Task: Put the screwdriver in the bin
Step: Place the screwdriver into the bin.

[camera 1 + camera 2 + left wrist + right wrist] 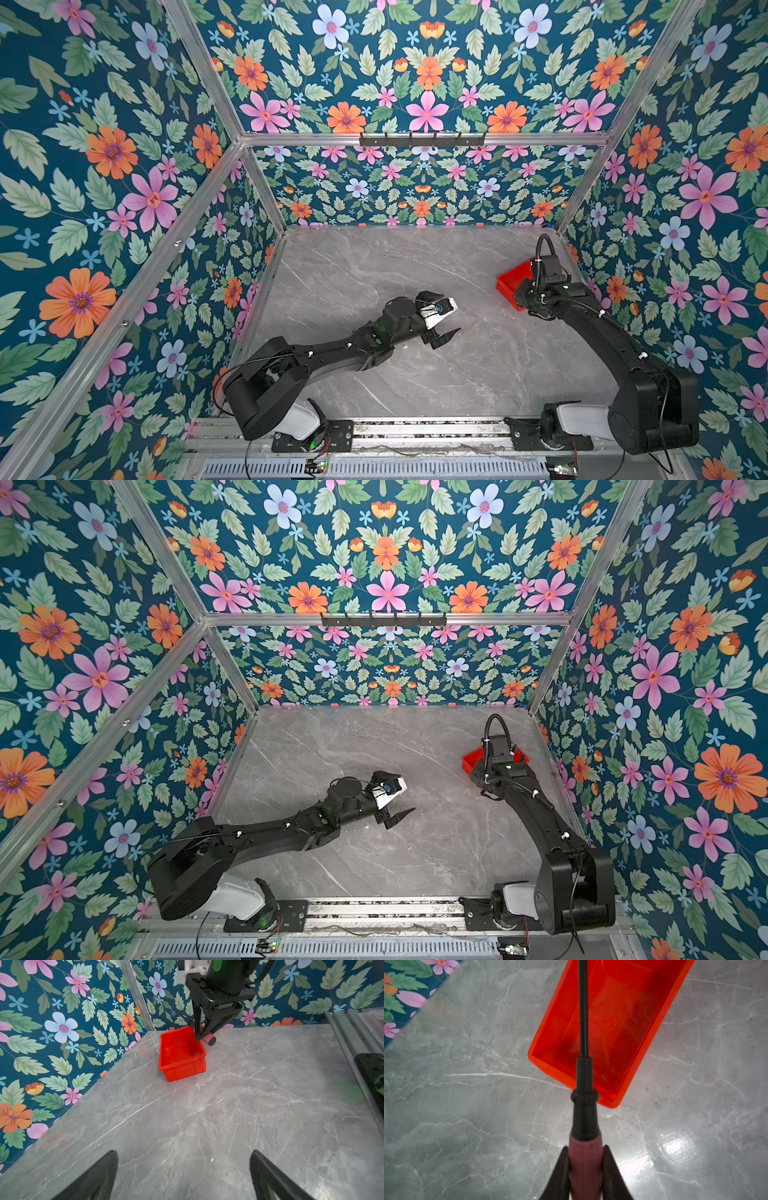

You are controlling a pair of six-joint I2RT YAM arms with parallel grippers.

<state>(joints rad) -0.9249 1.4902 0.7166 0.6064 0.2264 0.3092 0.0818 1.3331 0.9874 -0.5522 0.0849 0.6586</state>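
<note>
The screwdriver (pixel 585 1167) has a red-pink handle, a black collar and a thin dark shaft. My right gripper (pixel 585 1148) is shut on its handle. The shaft reaches out above the inside of the bin (pixel 658 1022), a bright red tray that holds nothing. In the left wrist view the right gripper (pixel 200 1036) hangs just above the bin's (pixel 182 1070) far rim, with the handle end of the screwdriver (pixel 208 1039) showing. In both top views the right wrist covers part of the bin (pixel 512 280) (pixel 473 759). My left gripper (pixel 451 313) (pixel 184 1153) stands open over mid-table, holding nothing.
The bin stands on the grey marble tabletop (pixel 415 270) near the right wall. Flowered walls with aluminium posts (pixel 266 191) close in the left, back and right sides. A metal rail (pixel 415 428) carrying both arm bases runs along the front edge.
</note>
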